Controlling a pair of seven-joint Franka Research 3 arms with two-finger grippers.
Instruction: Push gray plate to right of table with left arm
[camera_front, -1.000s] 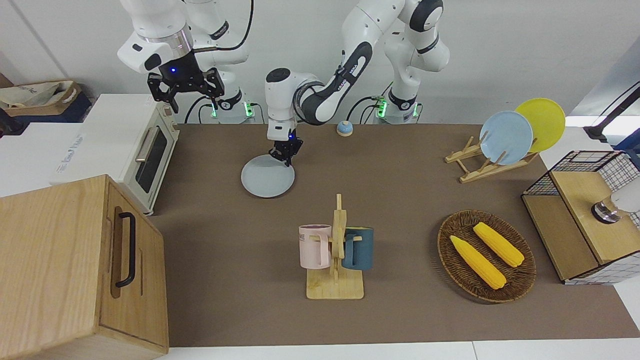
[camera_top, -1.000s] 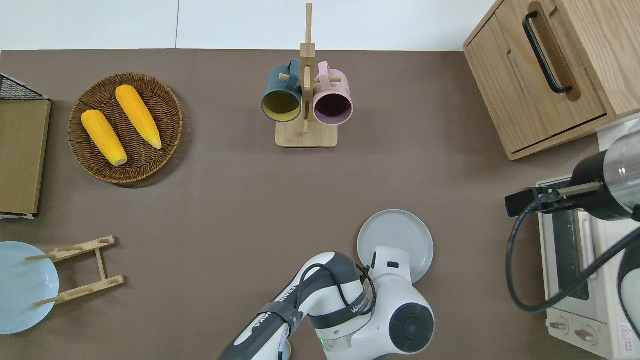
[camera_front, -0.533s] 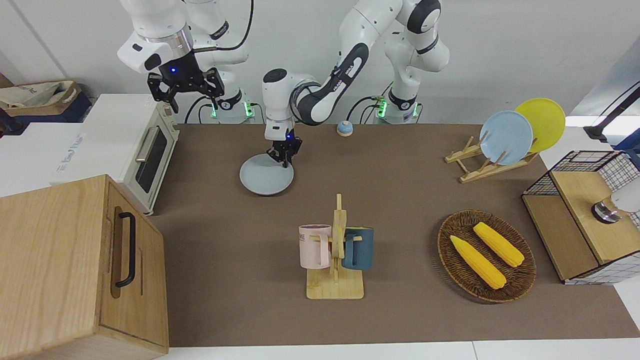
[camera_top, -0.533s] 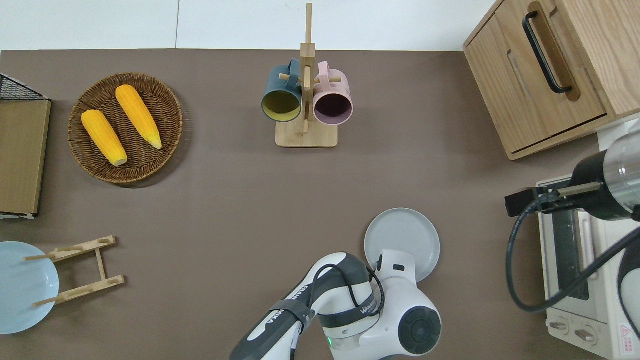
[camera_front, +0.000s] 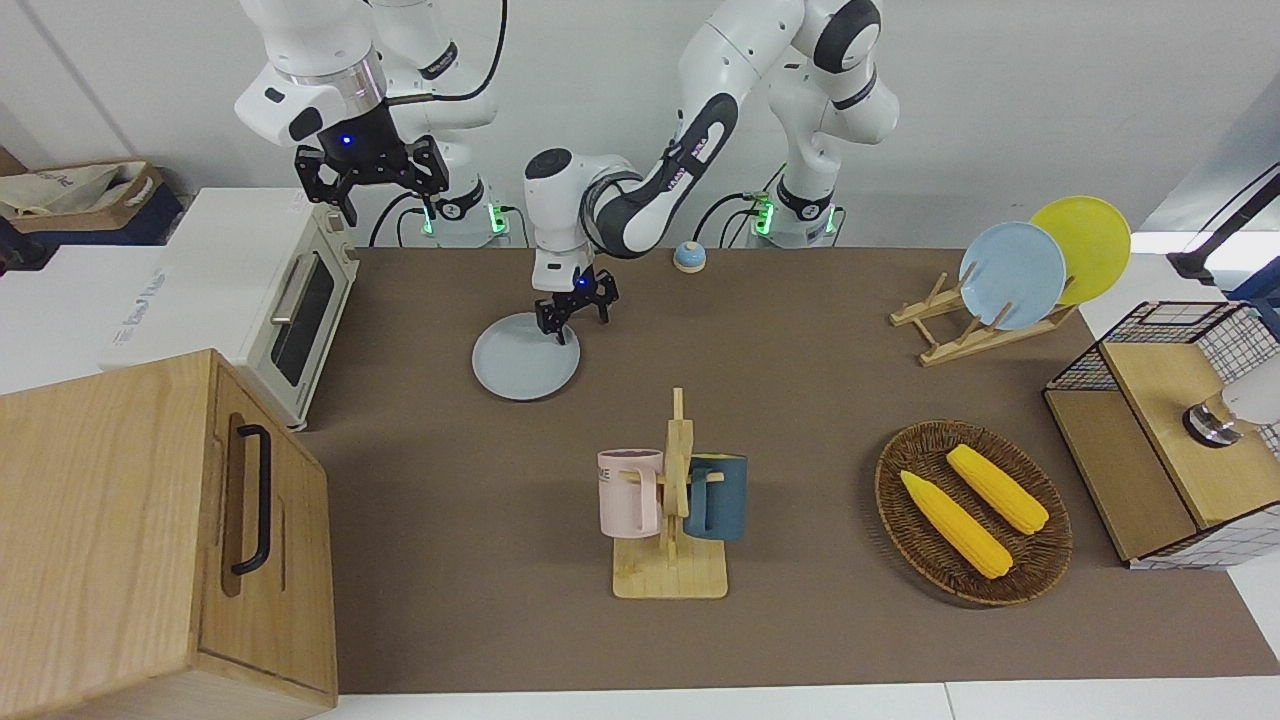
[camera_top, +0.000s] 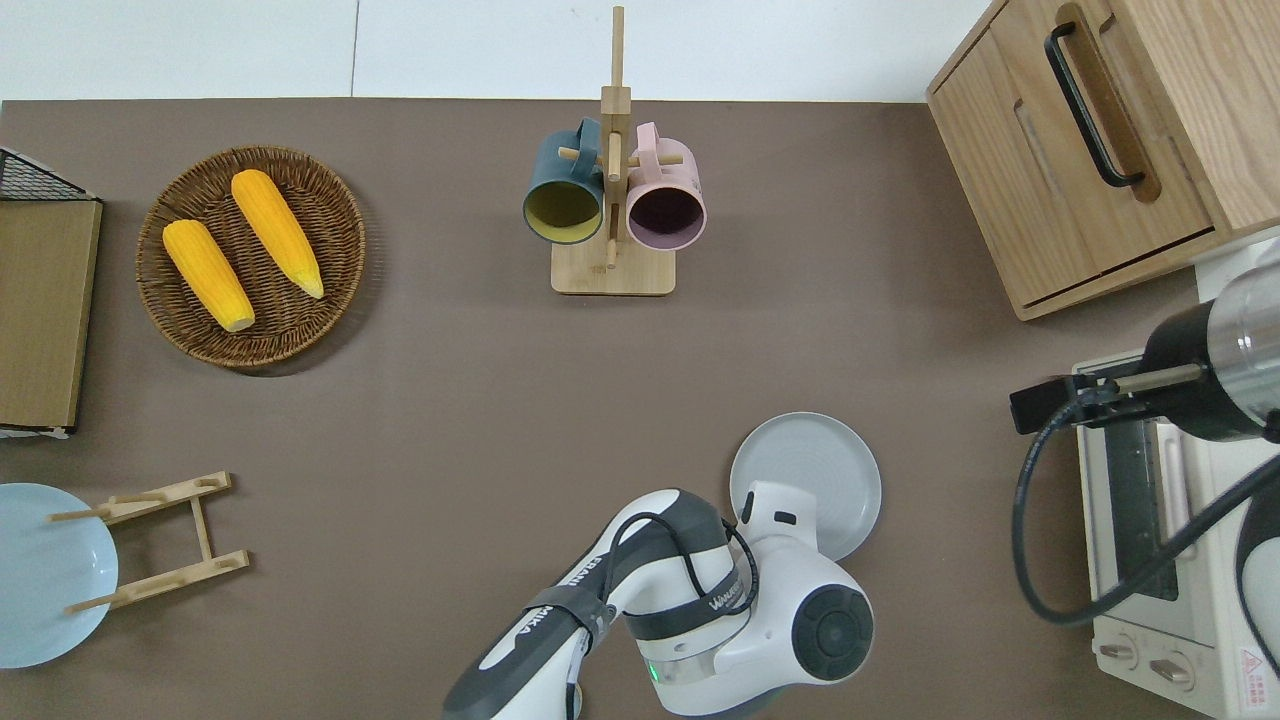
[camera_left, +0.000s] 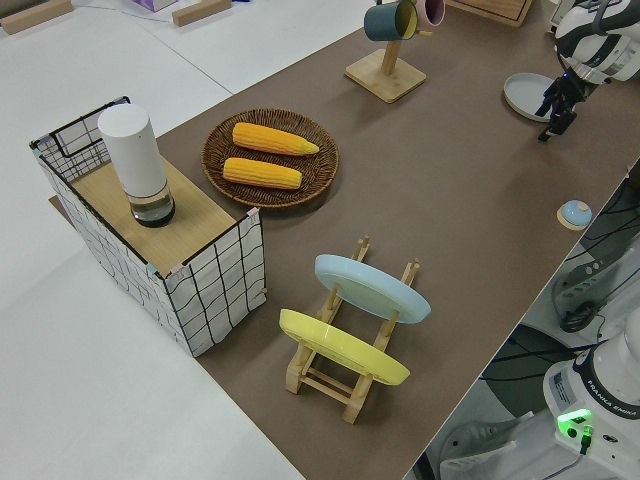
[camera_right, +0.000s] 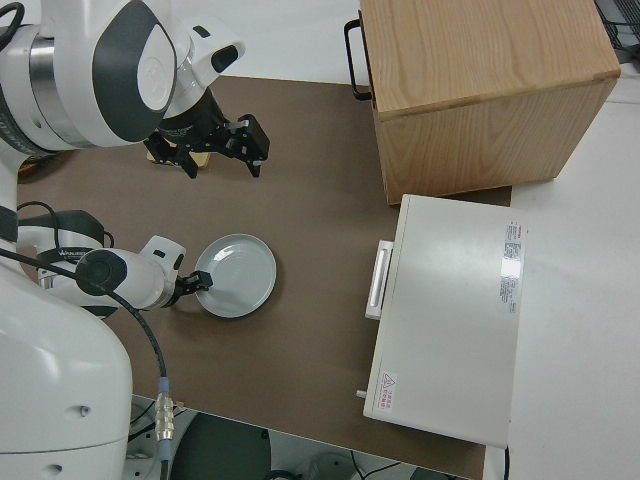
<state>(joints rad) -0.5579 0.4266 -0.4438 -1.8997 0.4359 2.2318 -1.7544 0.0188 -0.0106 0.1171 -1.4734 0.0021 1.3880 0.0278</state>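
Note:
The gray plate (camera_front: 525, 357) lies flat on the brown table (camera_front: 800, 380), near the robots and toward the right arm's end; it also shows in the overhead view (camera_top: 815, 480) and the right side view (camera_right: 240, 275). My left gripper (camera_front: 575, 325) is low at the plate's rim nearest the robots, with its fingers spread and holding nothing. In the overhead view the left arm's wrist (camera_top: 775, 520) hides the gripper and that part of the rim. The right arm is parked, its gripper (camera_front: 370, 195) open and empty.
A white toaster oven (camera_front: 285, 300) and a wooden cabinet (camera_front: 150, 530) stand at the right arm's end. A mug rack (camera_front: 672, 500) holds a pink and a blue mug mid-table. A corn basket (camera_front: 972, 512) and a plate rack (camera_front: 985, 300) sit toward the left arm's end.
The gray plate has slid a little toward the right arm's end. The left gripper followed it, then opened, and its fingers now show spread. The right arm has not moved.

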